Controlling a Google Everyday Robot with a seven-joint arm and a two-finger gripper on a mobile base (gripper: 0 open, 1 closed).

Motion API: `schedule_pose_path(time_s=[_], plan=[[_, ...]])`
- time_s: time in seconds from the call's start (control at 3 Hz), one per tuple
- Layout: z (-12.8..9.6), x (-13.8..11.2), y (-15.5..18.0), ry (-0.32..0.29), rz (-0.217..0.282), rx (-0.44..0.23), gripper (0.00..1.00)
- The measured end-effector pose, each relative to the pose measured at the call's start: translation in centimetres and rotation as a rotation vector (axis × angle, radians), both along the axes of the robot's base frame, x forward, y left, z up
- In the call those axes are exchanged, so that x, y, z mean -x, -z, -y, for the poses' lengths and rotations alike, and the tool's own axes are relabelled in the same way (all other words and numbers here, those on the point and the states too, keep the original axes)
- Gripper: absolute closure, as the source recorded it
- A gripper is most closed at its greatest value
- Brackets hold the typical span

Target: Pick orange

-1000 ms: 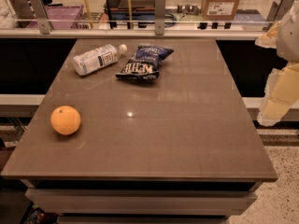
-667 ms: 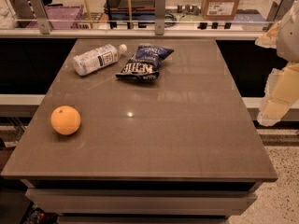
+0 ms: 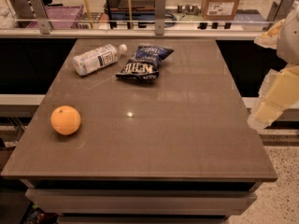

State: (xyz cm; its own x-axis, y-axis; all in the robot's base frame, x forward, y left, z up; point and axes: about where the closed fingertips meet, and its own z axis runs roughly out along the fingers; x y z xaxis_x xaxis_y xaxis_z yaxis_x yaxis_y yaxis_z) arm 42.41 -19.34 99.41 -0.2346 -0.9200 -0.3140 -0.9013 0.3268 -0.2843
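orange (image 3: pixel 65 120): 1 | bottle (image 3: pixel 96 59): 1 | chip bag (image 3: pixel 145 63): 1 | table (image 3: pixel 187 139): 1 | cardboard box (image 3: pixel 220 3): 1 | gripper (image 3: pixel 264 115): 1, at right edge of frame, beside the table

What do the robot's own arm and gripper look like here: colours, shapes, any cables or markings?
Only part shows, at the right edge of the view. The arm is a rounded white shell with a tan patch near its top. Below it, the gripper is pale cream-yellow and blocky, with flat faces, off the right side of the table. No cables or markings show.
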Motion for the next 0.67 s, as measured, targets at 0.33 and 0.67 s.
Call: schedule_pose_path(time_s=[0.33, 0.67], plan=[[-1.7, 0.2, 0.0, -0.010, 0.024, -0.119, 0.00], [-3.9, -0.7, 1.0, -0.067, 0.065, -0.273, 0.00]])
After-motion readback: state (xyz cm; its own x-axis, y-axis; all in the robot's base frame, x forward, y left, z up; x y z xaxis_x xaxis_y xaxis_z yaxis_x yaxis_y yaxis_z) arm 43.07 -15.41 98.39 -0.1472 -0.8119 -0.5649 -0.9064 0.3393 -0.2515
